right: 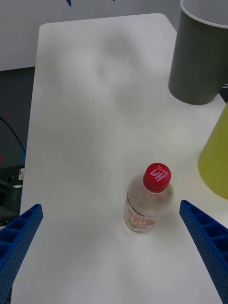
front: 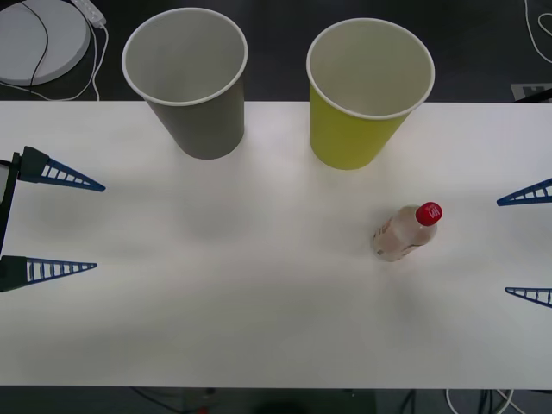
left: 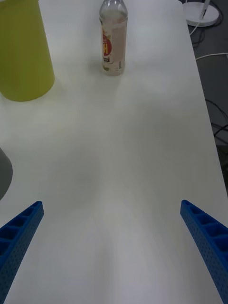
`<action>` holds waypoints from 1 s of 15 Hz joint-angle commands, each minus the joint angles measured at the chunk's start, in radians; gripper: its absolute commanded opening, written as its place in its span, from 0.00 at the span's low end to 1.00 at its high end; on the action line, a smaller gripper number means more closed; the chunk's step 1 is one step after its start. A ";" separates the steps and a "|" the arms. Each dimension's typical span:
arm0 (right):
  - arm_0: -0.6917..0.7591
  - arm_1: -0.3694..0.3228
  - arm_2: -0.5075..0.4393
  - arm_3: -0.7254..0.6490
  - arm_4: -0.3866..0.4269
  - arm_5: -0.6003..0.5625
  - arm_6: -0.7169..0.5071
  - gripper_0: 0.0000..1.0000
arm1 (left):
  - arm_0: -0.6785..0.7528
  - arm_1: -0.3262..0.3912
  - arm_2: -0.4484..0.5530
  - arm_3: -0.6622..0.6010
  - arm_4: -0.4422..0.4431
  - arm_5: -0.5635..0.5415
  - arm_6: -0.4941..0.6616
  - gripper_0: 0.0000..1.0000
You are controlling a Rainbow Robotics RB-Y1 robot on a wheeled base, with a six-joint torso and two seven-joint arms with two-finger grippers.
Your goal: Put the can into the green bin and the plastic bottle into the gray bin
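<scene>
The plastic bottle [front: 405,231] stands upright on the white table, clear with a red cap, in front of the green bin [front: 362,112] and slightly to its right. The gray bin [front: 194,103] stands left of the green one at the table's back edge; both are upright, showing white insides. The can is out of view. My right gripper [front: 503,247] hovers open at the right edge, facing the bottle [right: 147,204] a short way off. My left gripper [front: 99,227] is open at the far left, with the bottle [left: 113,45] and green bin [left: 21,57] far across the table.
The white table [front: 259,328] stretches between the two grippers, bare but for the bottle and bins. A round white disc [front: 39,39] with cables lies on the floor beyond the back left corner. More cables [front: 539,26] trail at the back right.
</scene>
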 commanded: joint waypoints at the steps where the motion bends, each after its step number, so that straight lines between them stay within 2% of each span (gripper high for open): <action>1: 0.000 0.000 0.000 0.000 0.000 0.000 0.000 1.00 | 0.000 0.000 0.000 0.000 0.000 0.000 0.000 1.00; 3: 0.000 0.000 0.000 0.000 0.000 0.000 0.000 1.00 | 0.000 0.000 0.000 0.000 0.000 0.000 0.000 1.00; 4: 0.032 0.055 0.020 0.009 -0.012 0.003 -0.008 1.00 | 0.000 0.000 0.000 0.000 0.000 0.000 0.000 1.00; 8: 0.037 0.058 0.018 0.003 -0.029 0.028 -0.028 1.00 | 0.000 0.000 0.000 0.000 0.000 0.000 0.000 1.00; 10: 0.071 0.052 0.018 -0.020 -0.038 0.097 -0.026 1.00 | 0.000 0.000 0.000 0.000 0.000 0.000 0.000 1.00; 15: 0.201 0.035 0.017 -0.112 -0.057 0.379 -0.018 1.00 | 0.000 0.000 0.000 0.000 0.000 0.000 0.000 1.00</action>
